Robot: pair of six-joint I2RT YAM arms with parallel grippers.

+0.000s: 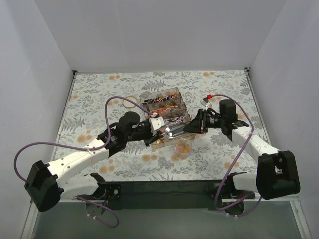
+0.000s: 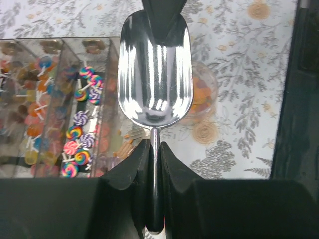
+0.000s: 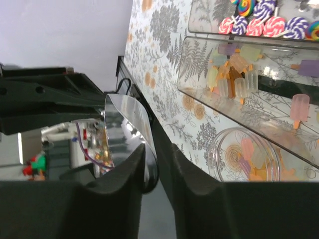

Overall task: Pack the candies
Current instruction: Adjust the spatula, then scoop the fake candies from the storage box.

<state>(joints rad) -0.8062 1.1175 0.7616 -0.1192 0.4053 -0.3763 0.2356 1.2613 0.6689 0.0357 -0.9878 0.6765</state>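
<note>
Left gripper (image 2: 154, 149) is clamped tight on the thin handle of a metal scoop (image 2: 154, 64), one finger on each side. The scoop bowl points away from the wrist, hollow side facing the wrist camera. Right gripper (image 3: 157, 154) is opening, its fingers still at the front lip of the scoop; in the left wrist view its dark fingertip shows at the far end of the bowl. The scoop is held only by its handle, between the two arms. In the top view it lies over the near side of the box (image 1: 164, 92); can't tell if it touches. The box is clear plastic with several compartments and sits mid-table (image 1: 99, 89) on a floral surface. Candies (image 2: 79, 124) are in the box: swirl lollipops in one compartment, mixed-colour lollipops in the compartments beyond it, and pale ice-lolly shapes in the compartment nearest the arms. A few more candies, orange and pink, lie inside a small round clear jar (image 3: 215, 149). The jar stands on the table just beside the box on its near side, slightly right of the scoop and partly hidden behind the bowl in the left wrist view.
</note>
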